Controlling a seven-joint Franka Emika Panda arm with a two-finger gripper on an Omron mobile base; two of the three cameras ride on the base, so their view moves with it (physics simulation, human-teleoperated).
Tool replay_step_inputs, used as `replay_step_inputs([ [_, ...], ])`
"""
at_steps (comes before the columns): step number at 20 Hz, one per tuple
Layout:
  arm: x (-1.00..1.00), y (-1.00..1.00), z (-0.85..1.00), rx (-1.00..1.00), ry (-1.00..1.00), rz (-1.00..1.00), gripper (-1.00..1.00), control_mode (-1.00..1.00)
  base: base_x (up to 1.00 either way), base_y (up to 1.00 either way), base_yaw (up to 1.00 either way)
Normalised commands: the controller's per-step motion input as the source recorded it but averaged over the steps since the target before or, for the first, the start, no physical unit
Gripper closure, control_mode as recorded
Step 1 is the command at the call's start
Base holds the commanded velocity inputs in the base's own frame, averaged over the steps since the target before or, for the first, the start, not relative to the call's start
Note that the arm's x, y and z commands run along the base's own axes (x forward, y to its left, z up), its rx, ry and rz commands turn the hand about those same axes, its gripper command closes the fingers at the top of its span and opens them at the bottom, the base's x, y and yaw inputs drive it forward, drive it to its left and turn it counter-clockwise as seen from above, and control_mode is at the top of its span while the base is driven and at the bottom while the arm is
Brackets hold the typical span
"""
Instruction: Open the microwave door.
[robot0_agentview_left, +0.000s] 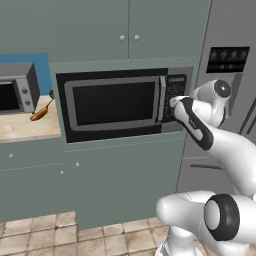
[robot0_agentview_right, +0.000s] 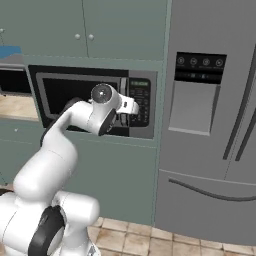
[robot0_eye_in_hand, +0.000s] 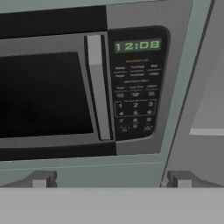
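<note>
The microwave (robot0_agentview_left: 125, 102) sits built into teal cabinetry, and its door (robot0_agentview_left: 112, 102) is closed flush. A vertical grey bar handle (robot0_agentview_left: 162, 99) runs along the door's right edge, beside the keypad (robot0_agentview_left: 176, 95). My gripper (robot0_agentview_left: 172, 102) hovers just in front of the handle and keypad, touching neither. In the hand view the handle (robot0_eye_in_hand: 98, 87) and the keypad (robot0_eye_in_hand: 135, 87) with its green display stand straight ahead. The gripper (robot0_eye_in_hand: 111, 180) is open, its fingertips (robot0_eye_in_hand: 41, 178) spread wide with nothing between them. The right base view shows the hand (robot0_agentview_right: 134, 106) before the keypad (robot0_agentview_right: 139, 102).
A grey toaster oven (robot0_agentview_left: 17, 89) stands on the wooden counter (robot0_agentview_left: 27, 127) to the left, with an orange item (robot0_agentview_left: 40, 114) beside it. A tall grey fridge (robot0_agentview_right: 210, 125) rises right of the microwave. Teal cabinet doors (robot0_agentview_left: 125, 30) lie above and below.
</note>
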Motion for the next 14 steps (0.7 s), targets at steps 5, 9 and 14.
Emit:
replay_step_inputs([
  [5,0.35,0.05,-0.18,0.03,0.0,0.0,-1.0,-1.0,0.0,0.0,0.0],
  [9,0.42,0.25,-0.11,0.01,0.0,0.0,-1.0,-1.0,0.0,0.0,0.0],
  [14,0.48,0.06,-0.04,0.0,0.0,0.0,-1.0,-1.0,0.0,0.0,0.0],
])
